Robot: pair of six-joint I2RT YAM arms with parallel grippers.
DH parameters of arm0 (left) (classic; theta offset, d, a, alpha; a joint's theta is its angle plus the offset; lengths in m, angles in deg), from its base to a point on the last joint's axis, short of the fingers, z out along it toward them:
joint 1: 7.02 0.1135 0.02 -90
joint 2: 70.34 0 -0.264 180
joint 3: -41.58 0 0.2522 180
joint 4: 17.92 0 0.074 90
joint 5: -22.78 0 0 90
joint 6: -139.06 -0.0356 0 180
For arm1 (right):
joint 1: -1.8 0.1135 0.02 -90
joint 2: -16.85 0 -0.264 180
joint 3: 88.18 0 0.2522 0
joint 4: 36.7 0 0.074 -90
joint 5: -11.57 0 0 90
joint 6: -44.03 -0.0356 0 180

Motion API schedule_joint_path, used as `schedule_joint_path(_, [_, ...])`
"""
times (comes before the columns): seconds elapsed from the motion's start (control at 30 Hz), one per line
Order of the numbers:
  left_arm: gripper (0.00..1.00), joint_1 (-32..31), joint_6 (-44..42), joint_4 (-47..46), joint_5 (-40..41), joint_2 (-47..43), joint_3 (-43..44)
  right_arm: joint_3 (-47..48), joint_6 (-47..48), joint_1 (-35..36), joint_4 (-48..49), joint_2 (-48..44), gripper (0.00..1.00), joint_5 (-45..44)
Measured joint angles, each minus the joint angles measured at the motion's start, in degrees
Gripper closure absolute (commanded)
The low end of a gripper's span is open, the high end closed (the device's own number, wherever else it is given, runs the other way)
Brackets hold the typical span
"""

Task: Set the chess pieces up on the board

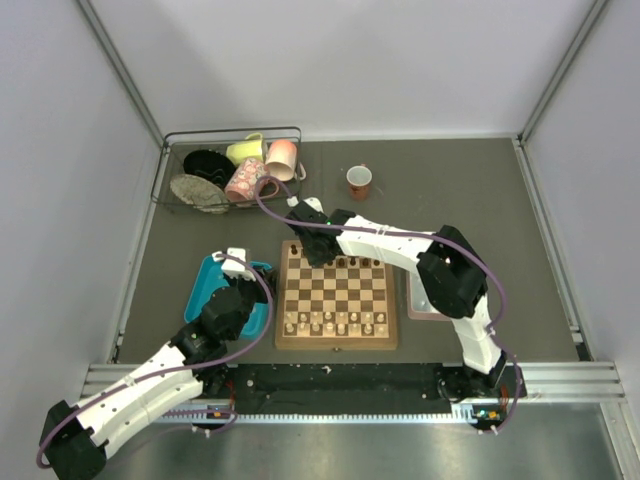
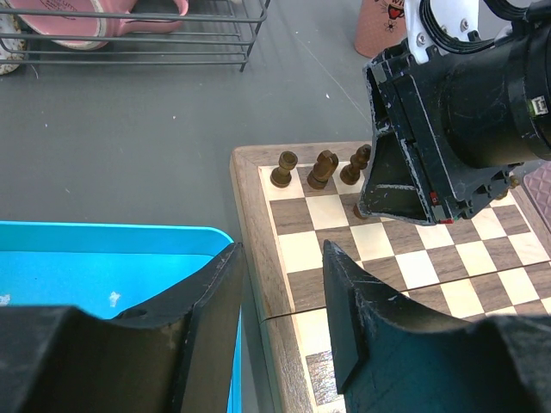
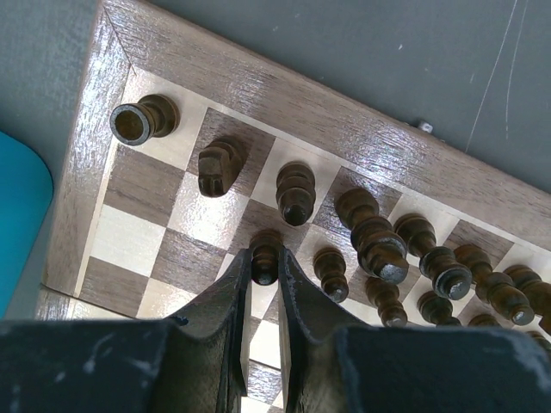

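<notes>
The left gripper (image 2: 281,258) hangs half-open and empty between the blue tray (image 2: 103,231) and the chessboard (image 1: 336,343). The dark rook (image 3: 142,120), knight (image 3: 219,165) and bishop (image 3: 295,194) stand on the far row. The right gripper (image 3: 264,268) pinches a dark pawn (image 3: 264,248) on the 2nd row. 2 pawn squares left of it look unfilled.

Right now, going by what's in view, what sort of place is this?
Most likely a lab robot test cell, not a home: plain white panel walls on metal framing enclose a grey table, and staged props, a chessboard and a wire dish rack, sit on it.
</notes>
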Motion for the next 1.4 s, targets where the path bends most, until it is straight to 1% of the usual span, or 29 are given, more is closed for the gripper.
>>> schedule_joint_path(0.13, [0.53, -0.02, 0.00, 0.00, 0.00, 0.00, 0.00, 0.00, 0.00, 0.00, 0.04, 0.11, 0.89, -0.11])
schedule_joint_path(0.27, [0.53, 0.00, 0.00, 0.00, 0.02, 0.00, 0.00, 0.00, 0.04, 0.00, 0.04, 0.13, 0.79, -0.11])
schedule_joint_path(0.37, [0.53, -0.02, 0.00, 0.00, 0.00, 0.00, 0.00, 0.00, 0.17, 0.00, 0.02, 0.13, 0.75, -0.11])
schedule_joint_path(0.47, [0.53, 0.00, 0.00, 0.00, 0.02, 0.00, 0.00, 0.00, 0.44, 0.00, 0.00, 0.24, 0.72, -0.09])
schedule_joint_path(0.8, [0.53, 0.00, 0.00, 0.00, 0.02, -0.50, -0.07, 0.00, 0.98, 0.00, -0.02, 0.17, 0.71, 0.07])
schedule_joint_path(0.93, [0.53, 0.00, 0.02, 0.02, 0.02, -0.70, -0.09, -0.24, 1.01, 0.00, -0.28, -1.62, 0.70, 0.37])
schedule_joint_path(1.07, [0.53, 0.00, 0.00, 0.02, 0.04, -0.72, -0.09, -4.33, 0.94, -0.02, -0.04, -9.33, 0.69, 0.59])
schedule_joint_path(1.23, [0.53, 0.00, 0.00, 0.02, 0.02, -0.74, -0.13, -14.84, -0.04, -1.84, 0.70, -25.97, 0.68, 0.09])
schedule_joint_path(1.3, [0.53, 0.00, 0.00, 0.02, 0.02, -0.74, -0.17, -21.46, -0.85, -5.49, 1.31, -34.07, 0.68, 0.33])
schedule_joint_path(1.4, [0.53, 0.00, 0.00, 0.02, 0.02, -0.74, -0.20, -31.30, -2.10, -15.85, 1.44, -44.11, 0.68, 0.00])
